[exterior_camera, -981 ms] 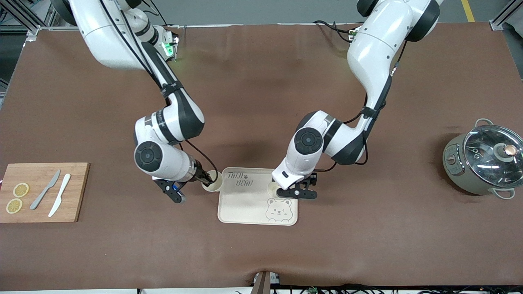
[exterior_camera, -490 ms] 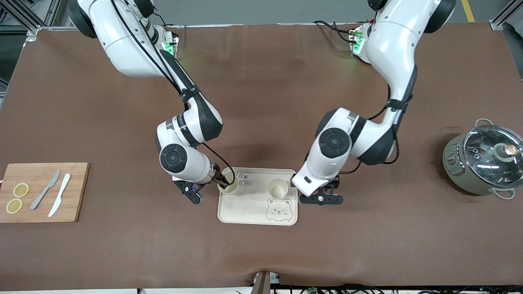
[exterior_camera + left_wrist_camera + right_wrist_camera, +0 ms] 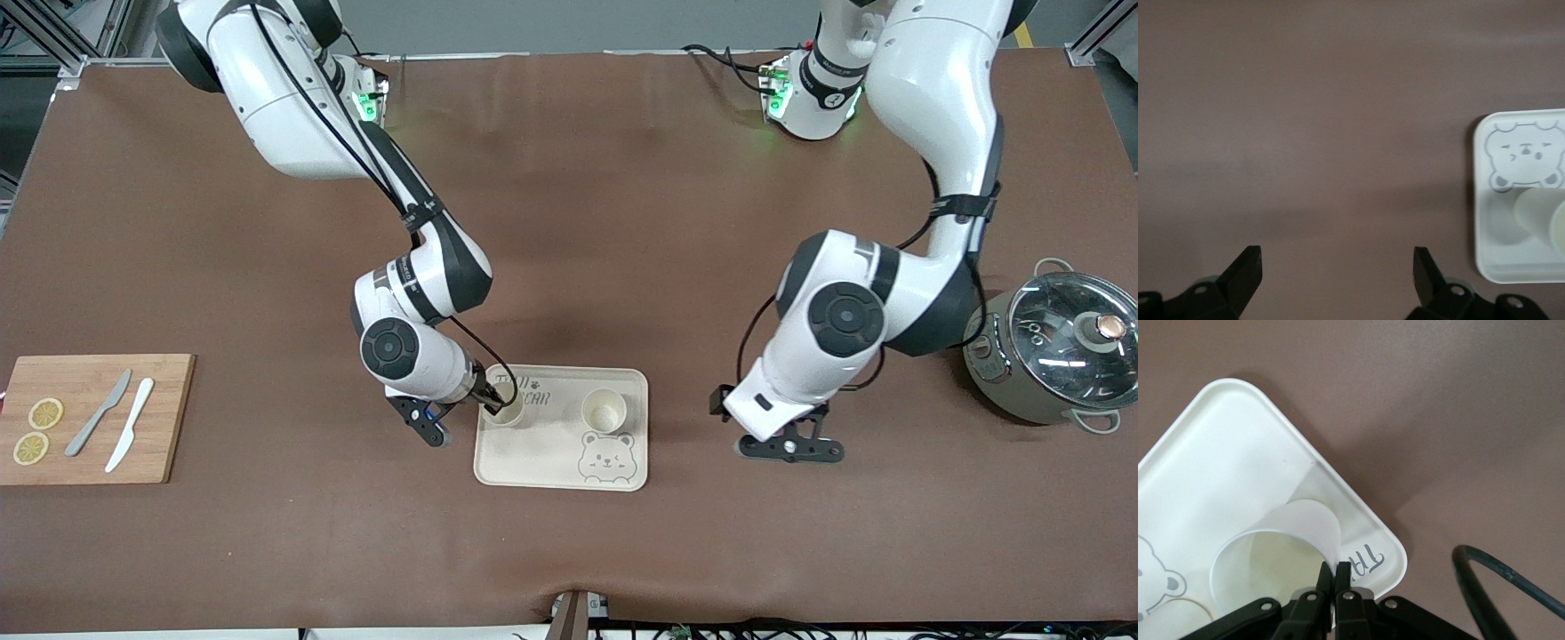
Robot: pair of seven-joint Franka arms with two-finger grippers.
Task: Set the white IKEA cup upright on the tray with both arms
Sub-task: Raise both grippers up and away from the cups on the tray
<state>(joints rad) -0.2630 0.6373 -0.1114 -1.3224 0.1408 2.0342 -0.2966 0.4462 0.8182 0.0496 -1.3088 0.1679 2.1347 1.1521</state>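
Note:
A cream tray with a bear drawing lies mid-table. One white cup stands upright and free on it, above the bear. A second white cup is at the tray's corner by the grey lettering, mouth up. My right gripper is shut on its rim. In the right wrist view the fingertips pinch the cup's wall over the tray. My left gripper hangs open and empty over bare table, off the tray toward the left arm's end. Its wrist view shows spread fingers and the tray's edge.
A wooden cutting board with lemon slices and two knives lies at the right arm's end. A grey pot with a glass lid stands at the left arm's end. A black cable loops beside the right gripper.
My left gripper pulled away from the upright cup and moved off the tray toward its own end. My right gripper carried the second cup from beside the tray onto its corner.

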